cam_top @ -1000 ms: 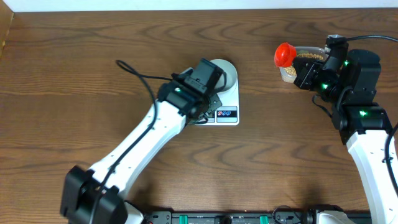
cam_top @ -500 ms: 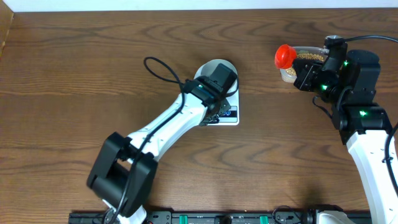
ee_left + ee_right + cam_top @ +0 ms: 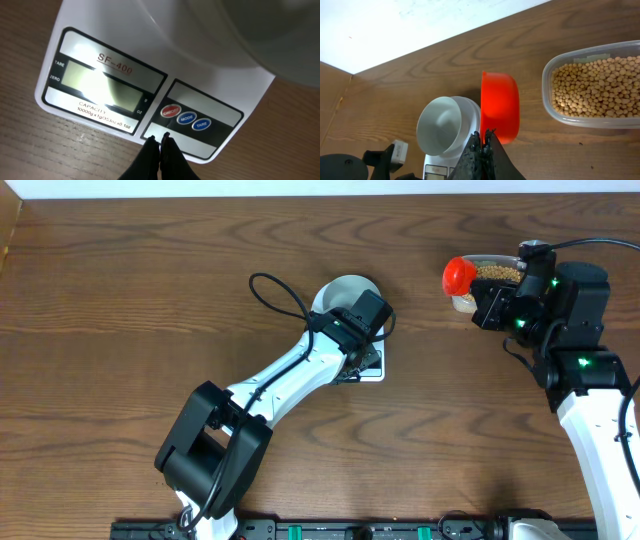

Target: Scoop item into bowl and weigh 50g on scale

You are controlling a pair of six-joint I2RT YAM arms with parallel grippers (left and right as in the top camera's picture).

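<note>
The white scale lies mid-table, and its grey display shows no readable digits. The pale bowl stands on it and looks empty in the right wrist view. My left gripper is shut and empty, its tips over the scale's front edge just below the round buttons. My right gripper is shut on the handle of a red scoop, held tilted on edge between the bowl and the tub. The tan beans fill a clear plastic tub at the back right.
The left arm lies diagonally across the scale, hiding most of it from above. A black cable loops left of the bowl. The table's far edge meets a white wall.
The left arm has lowered its gripper over the scale's button end. The right arm with the red scoop has barely moved.
</note>
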